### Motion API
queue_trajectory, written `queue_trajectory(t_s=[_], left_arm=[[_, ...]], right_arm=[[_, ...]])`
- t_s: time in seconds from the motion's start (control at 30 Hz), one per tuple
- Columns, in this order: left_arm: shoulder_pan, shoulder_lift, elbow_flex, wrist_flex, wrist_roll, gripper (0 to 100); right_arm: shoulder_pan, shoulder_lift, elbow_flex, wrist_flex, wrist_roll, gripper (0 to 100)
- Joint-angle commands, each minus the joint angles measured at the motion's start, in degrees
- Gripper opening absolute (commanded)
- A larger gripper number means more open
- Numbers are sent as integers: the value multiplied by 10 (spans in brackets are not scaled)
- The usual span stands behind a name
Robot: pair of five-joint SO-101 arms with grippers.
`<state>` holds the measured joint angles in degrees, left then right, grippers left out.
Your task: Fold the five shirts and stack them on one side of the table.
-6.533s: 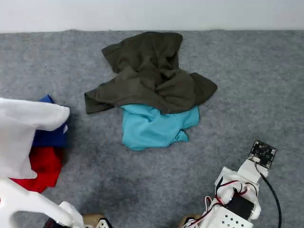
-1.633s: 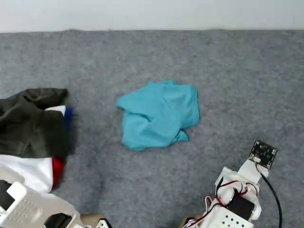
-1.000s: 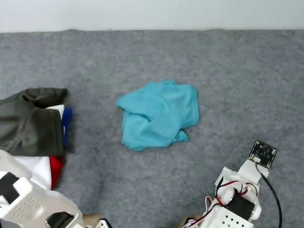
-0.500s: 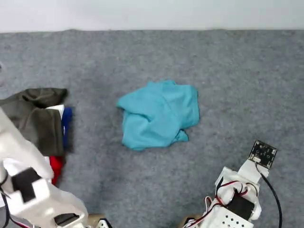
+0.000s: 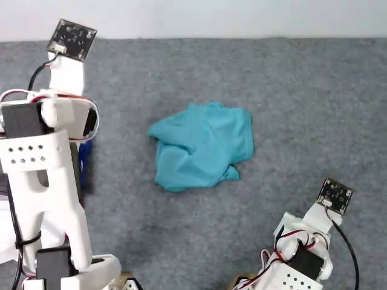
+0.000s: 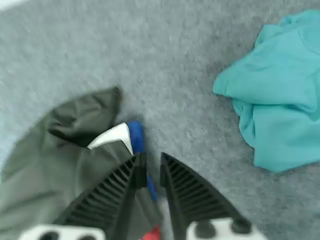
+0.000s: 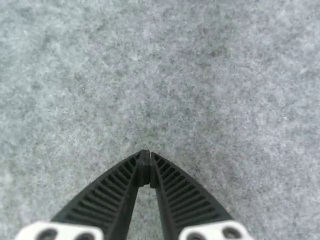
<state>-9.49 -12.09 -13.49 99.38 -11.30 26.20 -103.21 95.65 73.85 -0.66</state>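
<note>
Teal shirt: the teal shirt [image 5: 202, 145] lies crumpled and unfolded on the grey tabletop [image 5: 302, 109]. It is well apart from the left claw [image 6: 151, 159], on the side towards the right arm [image 5: 302, 254], and neither claw touches it.

Stack: four shirts are piled directly under the left claw, at the left arm's side of the tabletop.

Olive shirt: the olive shirt [image 6: 55, 160] is on top of the pile. It lies loosely, with one flap rumpled up at its far end, and runs under and beside the left claw.

White shirt: a corner of the white shirt [image 6: 112, 137] pokes out from under the olive one, just ahead of the claw's tips.

Blue shirt: an edge of the blue shirt [image 6: 136, 137] touches the white corner and passes beneath the claw's tips.

Red shirt: a scrap of the red shirt [image 6: 152, 234] shows low between the claw's fingers, under the blue edge.

Left claw: its fingers stand a narrow gap apart and point down at the pile's edge. The tips are above the cloth and do not touch it.

Left arm: in the high view the left arm [image 5: 42, 163] stands tall over the pile and covers most of it.

Right claw: the right claw [image 7: 145, 167] has its fingertips pressed together. It hangs over bare tabletop, well apart from the teal shirt.
</note>
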Motion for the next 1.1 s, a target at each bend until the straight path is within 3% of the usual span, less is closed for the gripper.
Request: queue_trajectory(t_s=[0.0,0.17,0.5,0.7,1.07], left_arm=[[14,-24,24,11,30,24],[68,-27,90,11,31,16],[76,-25,106,11,31,16],[76,-28,106,11,31,16],[76,-28,106,11,31,16]], right_arm=[[-35,-1,-1,-35,25,14],[-115,4,-44,-124,31,10],[-299,6,-135,-113,18,10],[-338,22,-145,-110,19,10],[-335,449,-462,-39,40,13]])
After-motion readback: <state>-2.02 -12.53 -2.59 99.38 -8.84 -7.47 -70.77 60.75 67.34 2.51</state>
